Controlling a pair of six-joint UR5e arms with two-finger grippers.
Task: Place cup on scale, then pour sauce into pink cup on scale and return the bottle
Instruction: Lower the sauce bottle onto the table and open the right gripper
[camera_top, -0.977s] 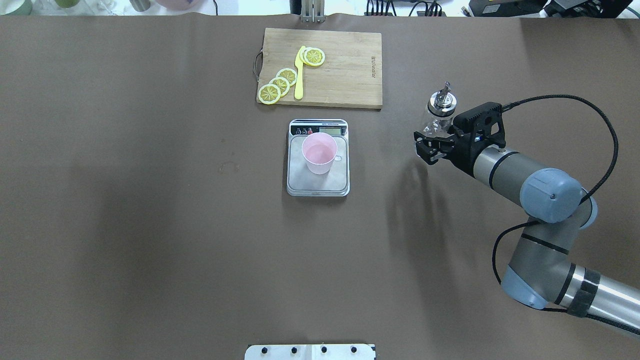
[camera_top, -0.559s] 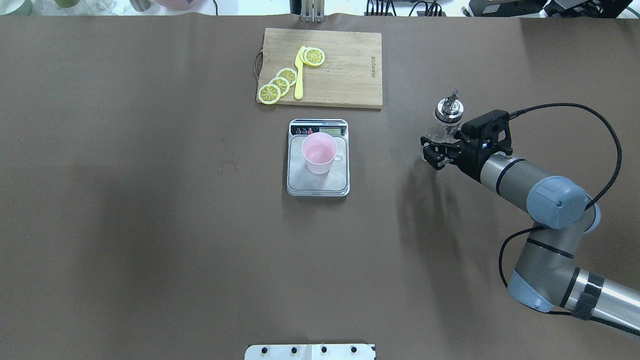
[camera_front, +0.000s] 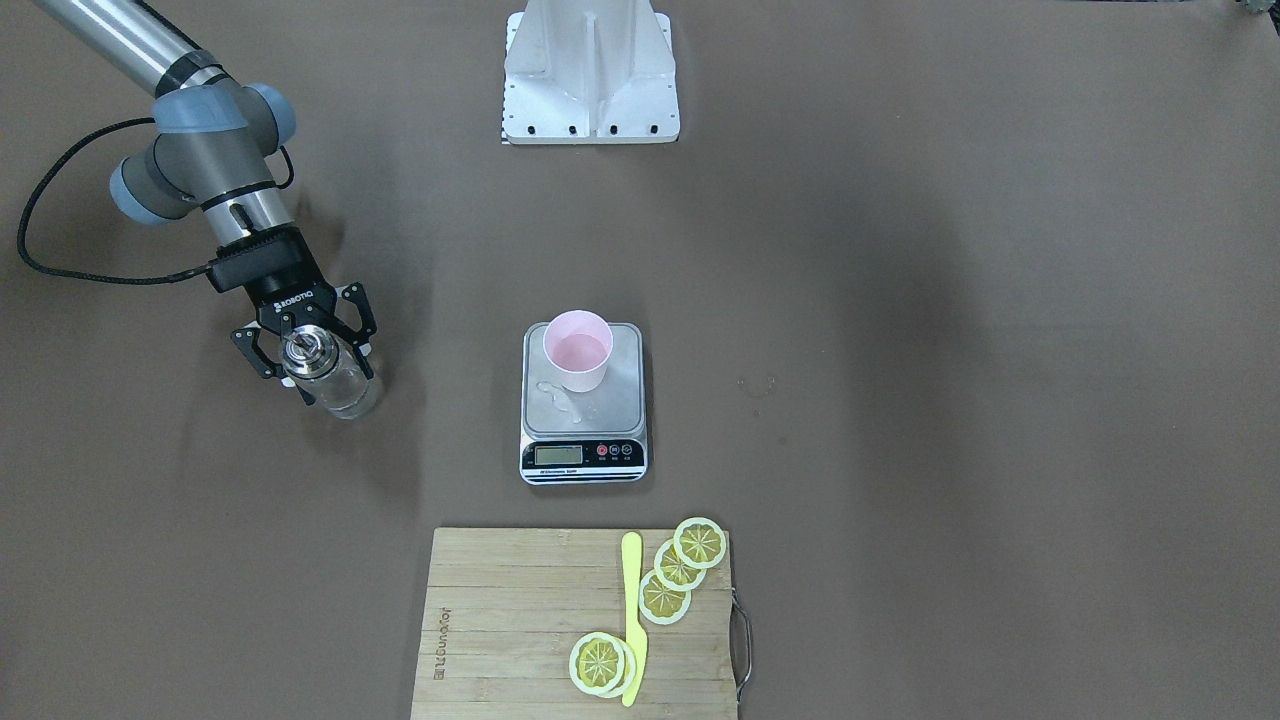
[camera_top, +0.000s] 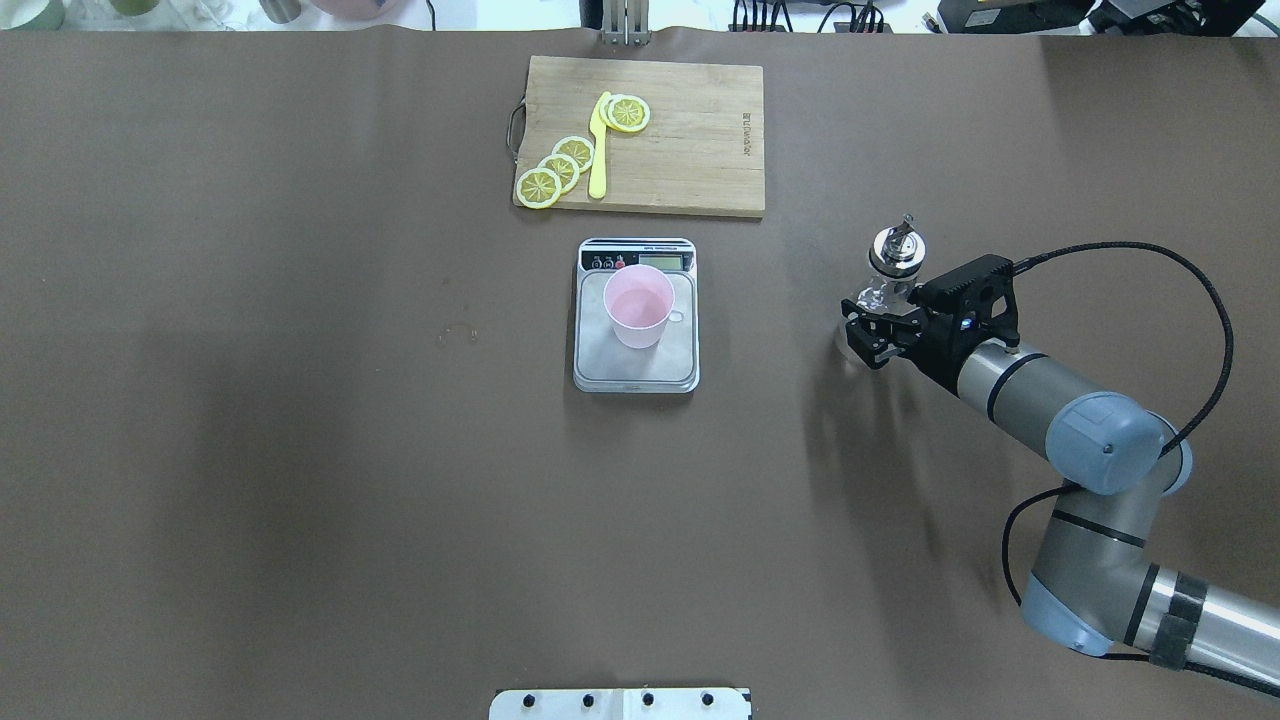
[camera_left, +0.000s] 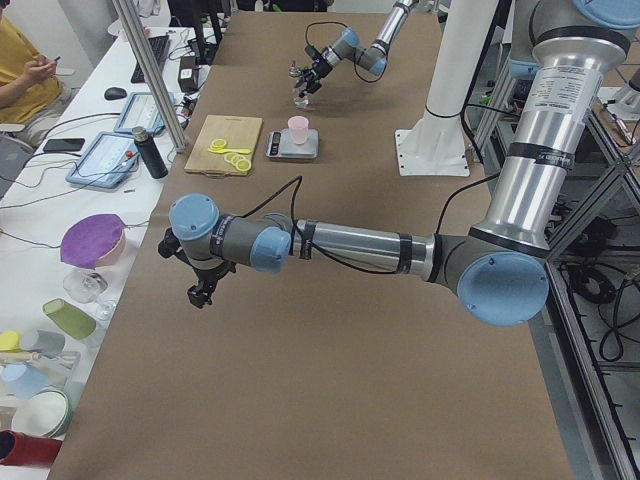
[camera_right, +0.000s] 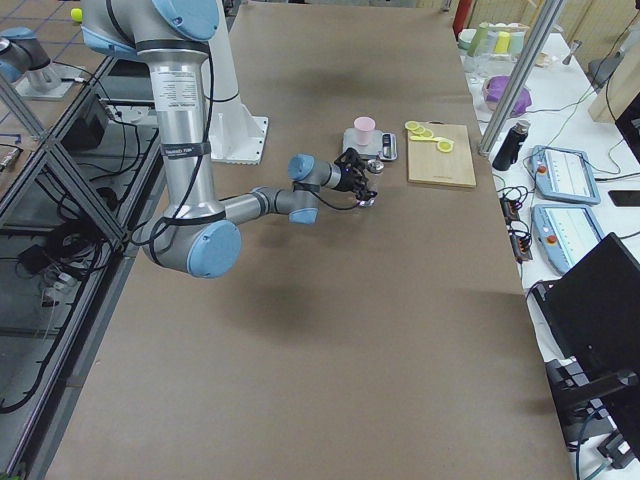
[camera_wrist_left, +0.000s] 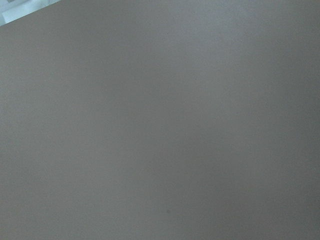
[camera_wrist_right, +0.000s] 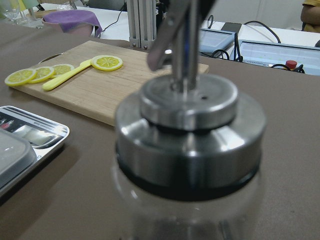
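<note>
Nearest the robot, a white metal base plate (camera_top: 620, 703) sits at the table's near edge. Ahead of it the matte brown table (camera_top: 300, 450) runs wide and bare to both sides. The left gripper (camera_left: 198, 296) hangs over that bare cover far off to the left, well apart from everything. Its fingers are spread.

At mid-table lies the scale (camera_top: 634, 368), a flat rectangle with rounded corners. It has a brushed steel platform and a black display strip on its far side. The cup (camera_top: 638, 305), smooth pale pink plastic and tapered, stands upright about mid-platform, inside its edges. A clear wet streak (camera_front: 562, 397) glints on the steel just beside the cup's foot.

Open table lies between the scale and the right gripper (camera_top: 868, 338), which is well off to the right. Its black fingers are pressed against the glass body of the bottle (camera_top: 895, 250). The bottle is upright and round, with a shiny metal pourer cap, and the sauce (camera_front: 348, 395) inside is colourless. Whether its base touches the table I cannot tell.

Farthest, near the far edge, a rectangular bamboo cutting board (camera_top: 690, 140) carries lemon slices (camera_top: 560, 165) and a yellow knife (camera_top: 598, 150), with a strip of table between it and the scale
</note>
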